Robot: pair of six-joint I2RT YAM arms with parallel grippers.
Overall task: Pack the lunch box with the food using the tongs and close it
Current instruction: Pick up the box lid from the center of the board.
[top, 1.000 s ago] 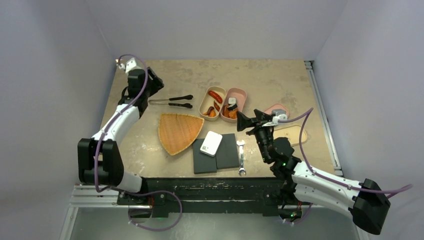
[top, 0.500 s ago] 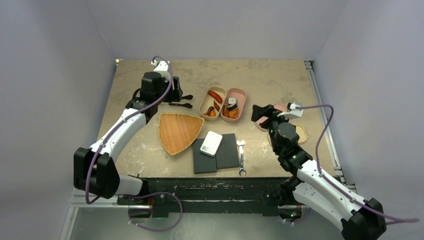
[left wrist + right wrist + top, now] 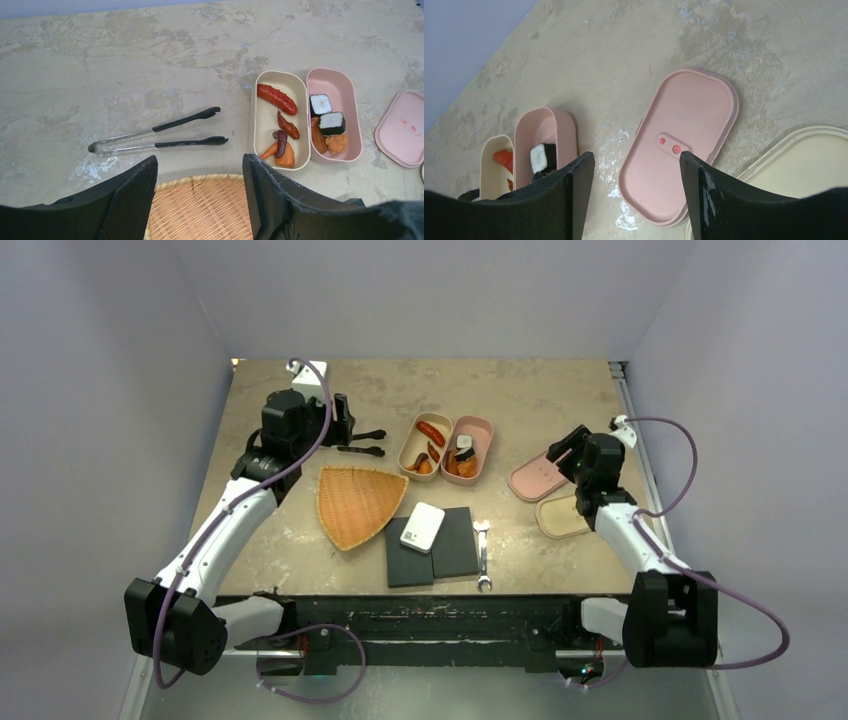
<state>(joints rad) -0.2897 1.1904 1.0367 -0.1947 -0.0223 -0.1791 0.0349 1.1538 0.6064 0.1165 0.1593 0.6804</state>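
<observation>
My left gripper (image 3: 199,165) is standing well open and gripping nothing. Its black, mesh-textured fingers (image 3: 130,200) are hovering over the edge of the woven basket (image 3: 200,212), and the tongs (image 3: 157,136) are lying untouched on the table (image 3: 100,60) just beyond. My right gripper (image 3: 636,160) is likewise standing open and empty, hanging above the pink lid (image 3: 684,140), with the cream lid (image 3: 809,160) lying beside it.

The food (image 3: 277,98) is sitting in the lunch box (image 3: 306,120): sausages and orange pieces in the cream tray (image 3: 256,125), rice rolls and a crumbed piece in the pink tray (image 3: 345,87). I am judging the packing done (the basket is showing no pieces) and the closing not yet begun.

The trays and lids are looking like smooth, rounded-oblong plastic. The tongs are thin metal with black tips, and the basket is fan-shaped wicker.
</observation>
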